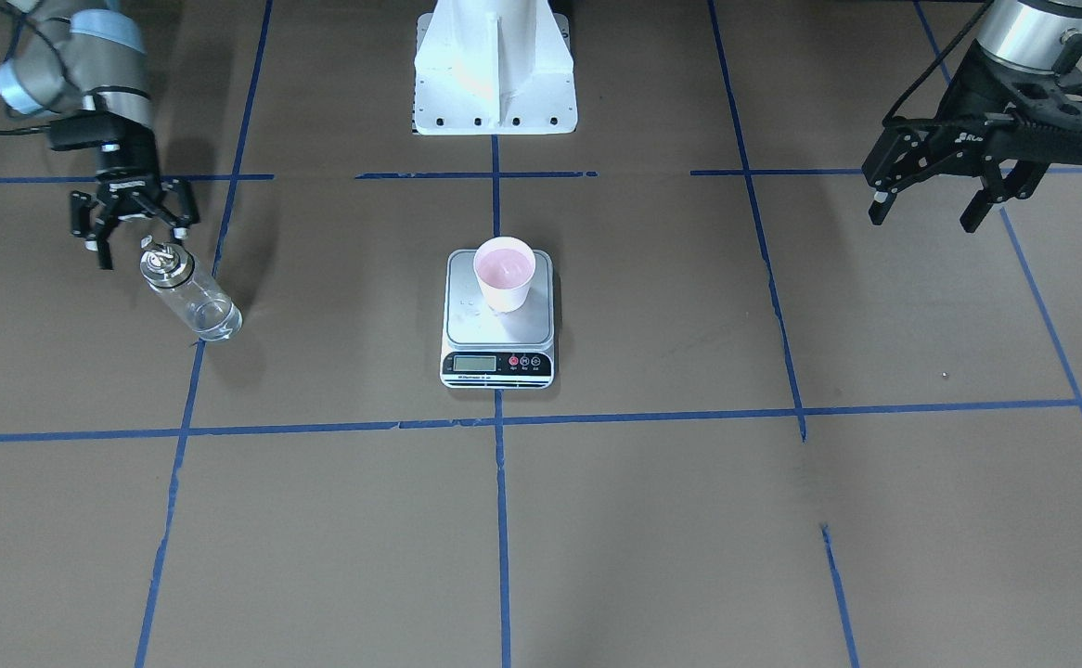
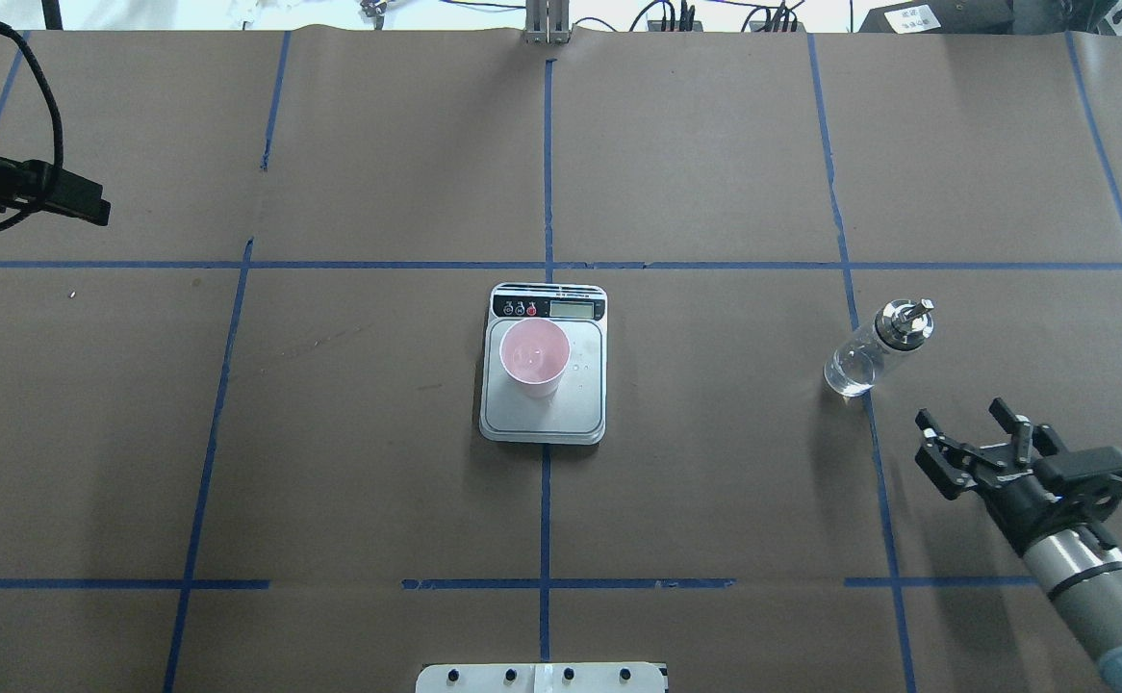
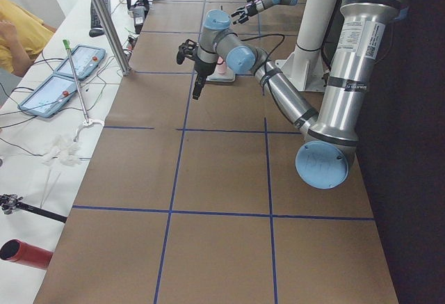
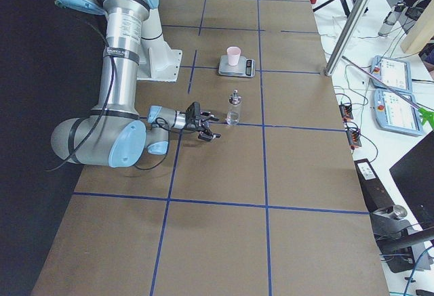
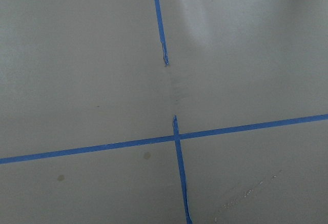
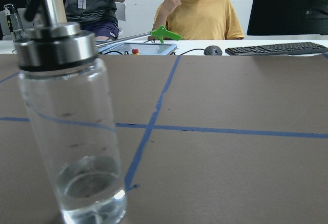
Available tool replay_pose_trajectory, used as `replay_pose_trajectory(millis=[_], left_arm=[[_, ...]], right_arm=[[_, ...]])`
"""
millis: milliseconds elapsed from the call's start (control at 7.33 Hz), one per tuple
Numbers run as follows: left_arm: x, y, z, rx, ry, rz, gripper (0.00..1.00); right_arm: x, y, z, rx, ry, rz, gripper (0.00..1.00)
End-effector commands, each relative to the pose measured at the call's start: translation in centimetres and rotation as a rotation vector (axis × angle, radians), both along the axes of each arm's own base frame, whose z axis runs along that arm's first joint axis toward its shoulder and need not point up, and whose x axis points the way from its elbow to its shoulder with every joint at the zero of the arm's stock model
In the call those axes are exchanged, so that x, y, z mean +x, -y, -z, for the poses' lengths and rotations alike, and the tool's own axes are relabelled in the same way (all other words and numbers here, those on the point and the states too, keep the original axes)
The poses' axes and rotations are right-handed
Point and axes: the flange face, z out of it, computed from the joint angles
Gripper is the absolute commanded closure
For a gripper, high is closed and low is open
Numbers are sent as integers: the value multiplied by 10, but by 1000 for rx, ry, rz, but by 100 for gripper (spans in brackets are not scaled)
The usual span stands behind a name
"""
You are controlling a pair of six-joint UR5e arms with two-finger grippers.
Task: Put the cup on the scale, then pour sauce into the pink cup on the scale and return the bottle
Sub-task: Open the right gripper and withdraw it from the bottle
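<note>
The pale pink cup [image 1: 504, 273] stands upright on the scale [image 1: 530, 327] at the table's middle; both also show in the overhead view, the cup [image 2: 534, 357] on the scale [image 2: 582, 406]. The clear bottle [image 1: 190, 297] with its silver spout cap stands upright on the table, a little liquid at its bottom [image 6: 72, 131]. My right gripper [image 1: 144, 246] is open and empty, just behind the bottle [image 2: 875, 352] and apart from it. My left gripper [image 1: 924, 221] is open and empty, raised far to the other side.
The robot's white base [image 1: 495, 70] stands behind the scale. Blue tape lines [image 2: 546, 173] cross the brown table cover. Operators sit past the table's far edge in the right wrist view [image 6: 200, 8], by a keyboard [image 6: 277, 48].
</note>
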Motion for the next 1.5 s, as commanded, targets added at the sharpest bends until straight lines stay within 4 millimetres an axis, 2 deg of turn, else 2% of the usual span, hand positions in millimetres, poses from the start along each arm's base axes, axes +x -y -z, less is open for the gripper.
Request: replay_pose_trajectory(millis=[0, 136, 273, 409, 545, 818, 955, 1091, 1227, 1364], left_arm=[[0, 0, -2, -3, 3, -1, 0], [1, 1, -4, -5, 6, -3, 0], [1, 0, -13, -16, 14, -14, 0], [0, -1, -14, -10, 17, -20, 0], [0, -1, -16, -5, 23, -29, 0], [-3, 2, -31, 4, 25, -100, 0], [-24, 16, -44, 19, 36, -114, 0], [-51, 33, -62, 33, 49, -131, 0], [-89, 53, -92, 42, 68, -151, 0], [-143, 77, -145, 25, 80, -171, 0]], right_arm=[[55, -7, -38, -22, 7, 83, 0], [71, 2, -54, -31, -14, 103, 0], [93, 29, -60, -96, -8, 149, 0], [128, 58, -62, -144, -20, 196, 0], [162, 92, -60, -168, -44, 240, 0], [229, 173, -40, -291, -44, 351, 0], [269, 213, -27, -335, -77, 411, 0], [307, 232, -29, -393, -122, 486, 0], [335, 252, -25, -433, -151, 585, 0], [358, 267, -23, -508, -155, 640, 0]])
